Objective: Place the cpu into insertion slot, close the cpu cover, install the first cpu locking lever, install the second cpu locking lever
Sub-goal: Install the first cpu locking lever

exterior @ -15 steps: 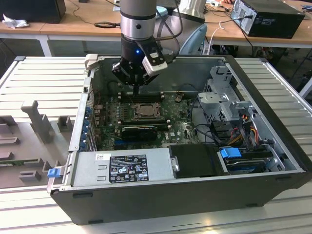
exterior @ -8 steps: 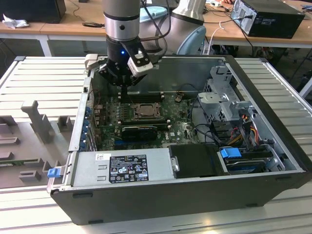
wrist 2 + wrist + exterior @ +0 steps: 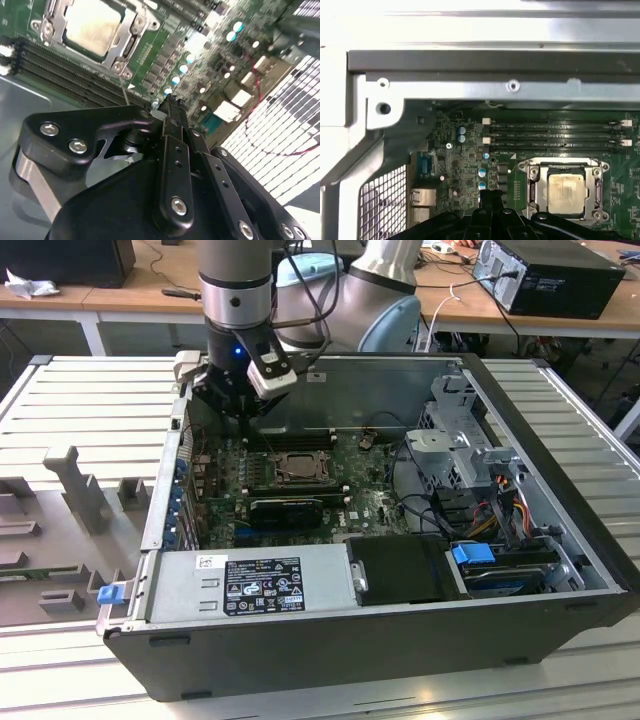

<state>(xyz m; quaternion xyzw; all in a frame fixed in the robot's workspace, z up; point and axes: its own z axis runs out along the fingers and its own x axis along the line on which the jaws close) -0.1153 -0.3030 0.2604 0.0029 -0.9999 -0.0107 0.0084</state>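
Note:
The cpu (image 3: 565, 190) lies flat in the insertion slot on the green board, its pale silver top showing through the window of the cpu cover (image 3: 535, 186). The cover's dull-metal frame lies down flat around the chip, which also shows in the second wrist view (image 3: 92, 25) with the cover (image 3: 129, 31) around it. The slot itself is hidden beneath them. My gripper (image 3: 172, 106) hangs just above the board beside the socket, its black fingers shut together with nothing between them. In the exterior view the gripper (image 3: 245, 412) sits toward the exterior view's left of the cpu (image 3: 297, 466).
Long black memory slots (image 3: 555, 135) run between the socket and the case's metal wall (image 3: 495, 90). A long black card (image 3: 285, 508) lies in front of the socket. A power supply (image 3: 250, 585), drive cage (image 3: 460, 440) and loose cables (image 3: 420, 490) crowd the case.

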